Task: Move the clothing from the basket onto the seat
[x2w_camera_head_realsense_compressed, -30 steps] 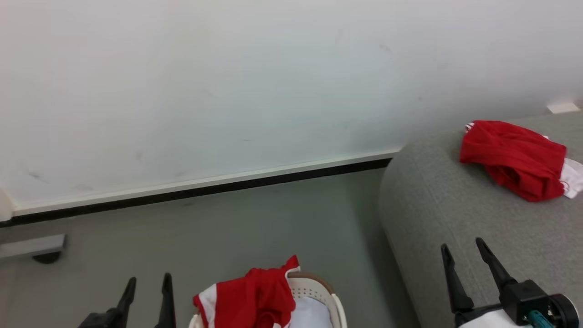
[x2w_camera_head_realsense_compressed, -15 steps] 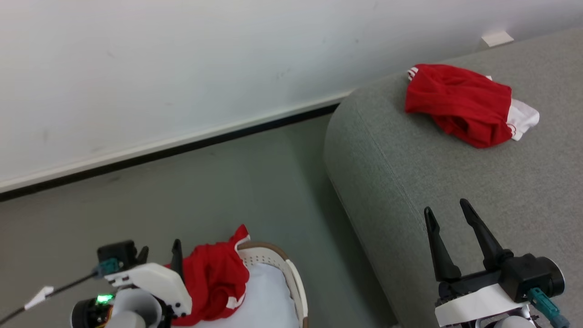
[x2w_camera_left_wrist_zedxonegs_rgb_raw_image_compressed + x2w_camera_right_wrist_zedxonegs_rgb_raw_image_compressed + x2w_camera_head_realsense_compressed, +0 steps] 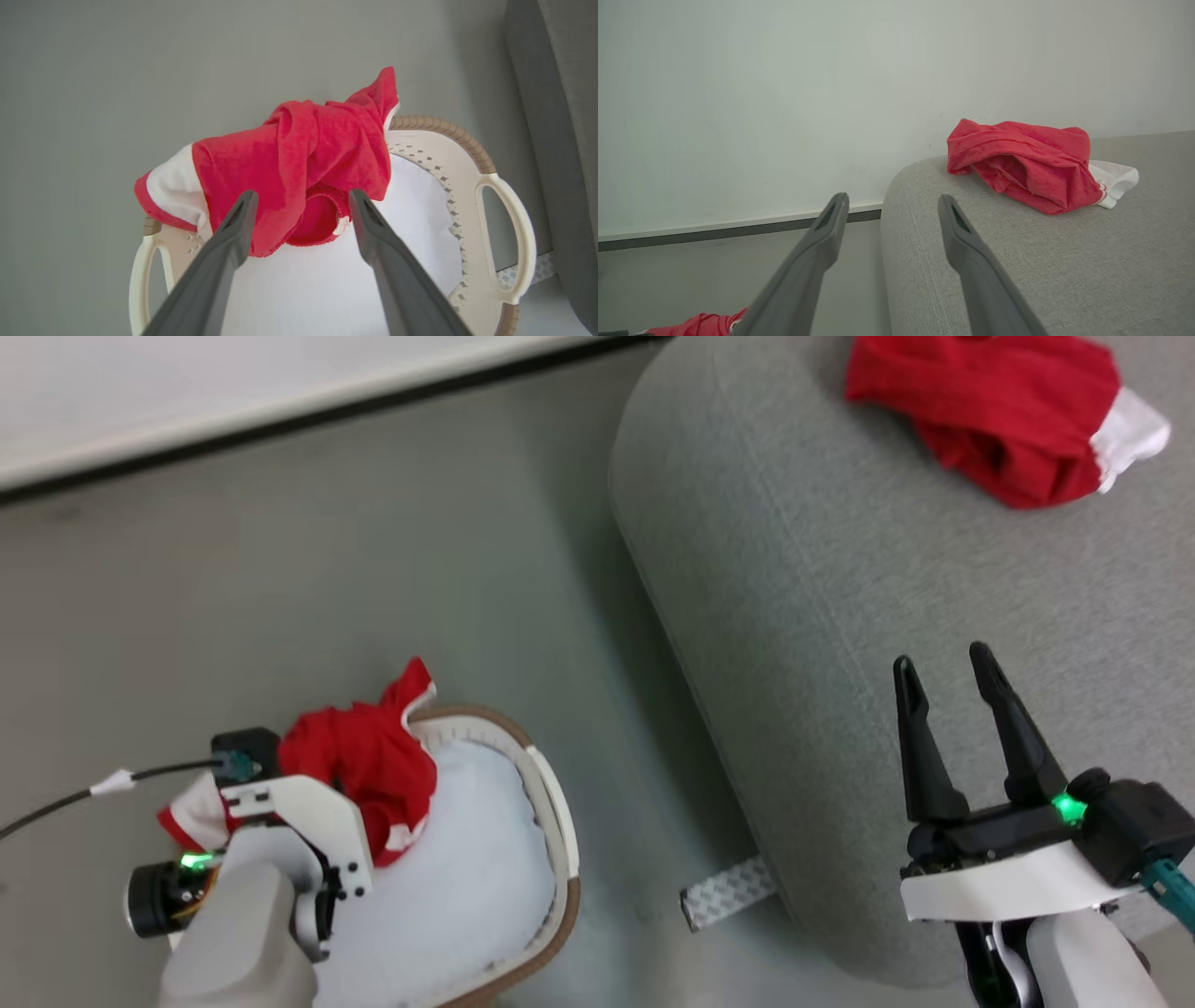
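Head view: one red garment (image 3: pixel 980 411) lies on the grey seat (image 3: pixel 794 569); a second garment (image 3: pixel 364 765) drapes the basket (image 3: pixel 551 803) rim. Left wrist view: your left jaws hover spread and empty above it, seemingly lined up to grab. Right wrist view: your right jaws gape, idle, over the seat.

The grey floor (image 3: pixel 280 569) carries the seat (image 3: pixel 794 616), with the basket (image 3: pixel 549 798) standing near the seat's rounded end, a pale patterned strip (image 3: pixel 728 893) lying at the seat's foot (one end touching its base), and a crumpled red garment (image 3: pixel 980 401) resting on the seat's top.
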You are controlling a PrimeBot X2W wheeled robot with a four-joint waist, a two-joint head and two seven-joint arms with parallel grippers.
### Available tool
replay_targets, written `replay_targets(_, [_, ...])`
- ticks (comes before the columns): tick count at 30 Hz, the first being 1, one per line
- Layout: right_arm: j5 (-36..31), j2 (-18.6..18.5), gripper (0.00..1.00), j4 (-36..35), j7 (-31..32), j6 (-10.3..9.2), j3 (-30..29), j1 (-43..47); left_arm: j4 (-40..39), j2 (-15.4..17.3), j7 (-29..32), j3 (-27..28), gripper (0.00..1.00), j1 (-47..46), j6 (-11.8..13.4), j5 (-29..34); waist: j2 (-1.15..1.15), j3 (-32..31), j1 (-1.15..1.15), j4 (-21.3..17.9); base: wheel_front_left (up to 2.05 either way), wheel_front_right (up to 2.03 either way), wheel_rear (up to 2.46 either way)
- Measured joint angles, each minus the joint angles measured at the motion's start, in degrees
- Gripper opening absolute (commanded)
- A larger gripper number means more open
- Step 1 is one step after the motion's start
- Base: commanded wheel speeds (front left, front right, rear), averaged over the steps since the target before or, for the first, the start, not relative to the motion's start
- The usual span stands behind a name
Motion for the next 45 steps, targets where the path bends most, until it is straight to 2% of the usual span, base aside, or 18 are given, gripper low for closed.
replay_targets(5, [1.0, 0.0, 1.0, -1.1, 0.0, 0.01, -0.2, -2.0, 5.9, 0.2, -2.2, -0.5, 1.0, -4.3, 1.7, 1.0, 0.0, 5.5, 0.0, -0.2, 0.0, 0.0, 0.0])
replay_targets(10, [1.6, 0.0, 1.0, -1.3, 0.0, 0.01, -0.9, -3.1, 9.9, 1.1, -5.7, -0.8, 1.0, -7.4, 2.1, 1.4, 0.0, 9.3, 0.0, -0.4, 0.0, 0.0, 0.0])
replay_targets(29, [4.0, 0.0, 1.0, -1.5, 0.0, 0.01, -1.8, -2.7, 17.9, 3.0, -11.6, -4.3, 1.0, -15.9, 2.7, 3.4, 0.0, 14.4, -0.01, -2.3, 0.0, 0.0, 0.0])
replay_targets(30, [4.0, 0.0, 1.0, -1.5, 0.0, 0.01, -1.9, -2.6, 18.1, 3.0, -12.1, -4.1, 0.7, -16.1, 2.2, 3.3, 0.0, 14.5, -0.01, -2.3, 0.0, 0.0, 0.0])
replay_targets(31, [4.0, 0.0, 1.0, -1.5, 0.0, 0.01, -2.1, -2.5, 18.1, 3.0, -13.1, -4.1, 0.25, -16.2, 2.0, 3.1, 0.0, 14.6, -0.01, -2.3, 0.0, 0.0, 0.0])
replay_targets(32, [4.0, 0.0, 1.0, -1.5, 0.0, 0.01, -2.3, -2.4, 18.1, 3.0, -13.8, -4.3, 0.0, -16.4, 1.9, 3.1, 0.0, 14.6, -0.01, -2.2, 0.0, 0.0, 0.0])
replay_targets(40, [3.9, 0.0, 1.0, -1.0, 0.0, 0.01, -2.8, -2.5, 20.0, 2.7, -14.5, -4.0, 0.0, -17.1, -1.0, 1.5, 0.0, 14.2, -0.02, -1.9, 0.0, 0.0, 0.0])
replay_targets(45, [3.0, 0.0, 1.0, 0.2, 0.0, 0.01, -3.5, -2.6, 20.3, 0.5, -16.6, -4.2, 0.0, -15.6, -4.0, 0.6, 0.0, 11.4, -0.02, 0.0, 0.0, 0.0, 0.0])
